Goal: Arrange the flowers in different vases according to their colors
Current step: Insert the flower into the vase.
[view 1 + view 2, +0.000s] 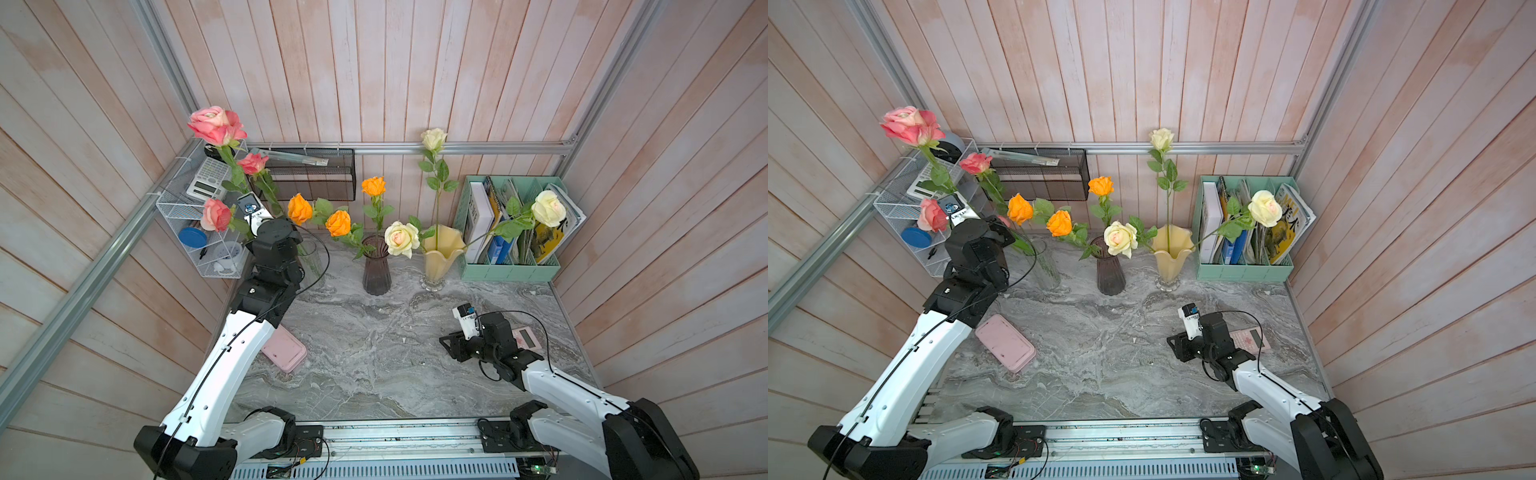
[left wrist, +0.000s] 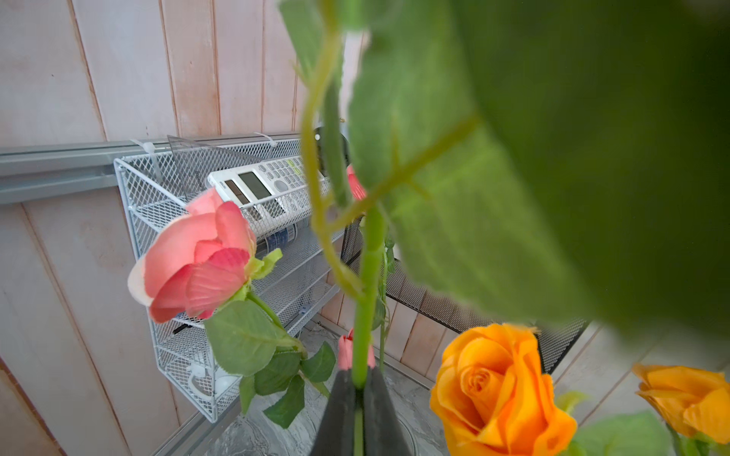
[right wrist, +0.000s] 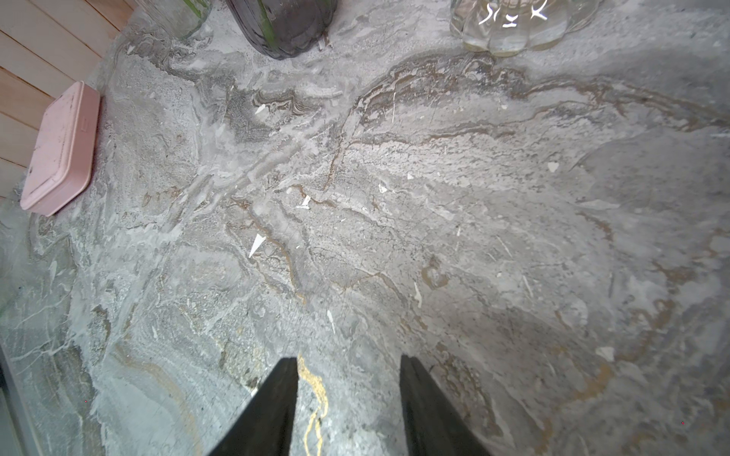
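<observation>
Against plank wall (image 2: 59, 79), wrist-only: pinched stem (image 2: 368, 276)

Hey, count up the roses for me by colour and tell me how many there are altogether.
Pink roses: 4
Orange roses: 3
Cream roses: 3
Total: 10

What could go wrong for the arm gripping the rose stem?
1. The left gripper is shut on the tall pink rose's stem by the clear glass vase; a leaning release could tip the vase.
2. The nearest orange rose crowds that stem; snagged leaves may drag it from the purple vase.
</observation>
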Robot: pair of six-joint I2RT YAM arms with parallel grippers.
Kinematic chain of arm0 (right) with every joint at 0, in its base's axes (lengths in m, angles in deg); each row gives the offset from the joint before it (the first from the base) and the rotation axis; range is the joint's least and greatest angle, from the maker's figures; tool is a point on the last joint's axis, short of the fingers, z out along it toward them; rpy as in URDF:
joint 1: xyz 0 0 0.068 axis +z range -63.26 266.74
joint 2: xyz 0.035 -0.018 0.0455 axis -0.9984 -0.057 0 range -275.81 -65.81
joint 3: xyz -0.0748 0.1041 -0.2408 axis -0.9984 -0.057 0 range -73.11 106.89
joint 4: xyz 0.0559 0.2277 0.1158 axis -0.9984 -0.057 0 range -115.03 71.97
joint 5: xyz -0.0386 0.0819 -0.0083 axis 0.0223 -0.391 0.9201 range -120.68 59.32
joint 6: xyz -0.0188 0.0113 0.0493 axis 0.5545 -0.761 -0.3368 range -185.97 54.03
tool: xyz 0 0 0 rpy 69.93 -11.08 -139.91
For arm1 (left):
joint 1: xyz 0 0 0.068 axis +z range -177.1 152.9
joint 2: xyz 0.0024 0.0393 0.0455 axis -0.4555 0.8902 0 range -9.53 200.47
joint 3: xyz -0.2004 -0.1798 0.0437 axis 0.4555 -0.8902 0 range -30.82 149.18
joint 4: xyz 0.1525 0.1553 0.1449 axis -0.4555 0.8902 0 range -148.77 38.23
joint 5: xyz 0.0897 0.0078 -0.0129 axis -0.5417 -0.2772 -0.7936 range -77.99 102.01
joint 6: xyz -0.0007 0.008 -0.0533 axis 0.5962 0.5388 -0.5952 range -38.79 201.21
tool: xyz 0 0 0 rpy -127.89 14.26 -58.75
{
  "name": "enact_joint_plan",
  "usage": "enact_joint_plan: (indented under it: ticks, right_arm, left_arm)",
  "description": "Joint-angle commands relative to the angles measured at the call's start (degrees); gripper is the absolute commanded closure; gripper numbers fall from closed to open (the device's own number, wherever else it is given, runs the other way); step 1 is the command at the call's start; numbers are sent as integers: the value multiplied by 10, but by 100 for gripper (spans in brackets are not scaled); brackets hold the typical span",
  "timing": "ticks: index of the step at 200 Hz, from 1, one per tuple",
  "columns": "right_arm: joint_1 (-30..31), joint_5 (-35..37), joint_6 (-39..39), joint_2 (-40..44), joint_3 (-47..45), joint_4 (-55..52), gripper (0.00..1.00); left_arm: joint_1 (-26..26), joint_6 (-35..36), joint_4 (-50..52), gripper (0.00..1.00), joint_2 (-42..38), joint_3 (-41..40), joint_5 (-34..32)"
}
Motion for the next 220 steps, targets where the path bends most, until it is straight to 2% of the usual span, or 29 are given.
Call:
enact_joint_plan:
  ticks: [1,78,158,220]
  right_arm:
    - [-1,-10,8,1,16,5,52]
    - [-2,-15,10,-5,16,9,52]
    - [0,-21,13,-9,17,12,52]
    - [2,-23,15,-12,17,13,52]
  left_arm:
    - [5,-2,-75,100,-7,-32,17]
    - [15,9,-273,100,-39,-173,19]
    - [26,38,-369,100,4,-197,35]
    - [37,23,-408,100,40,-223,36]
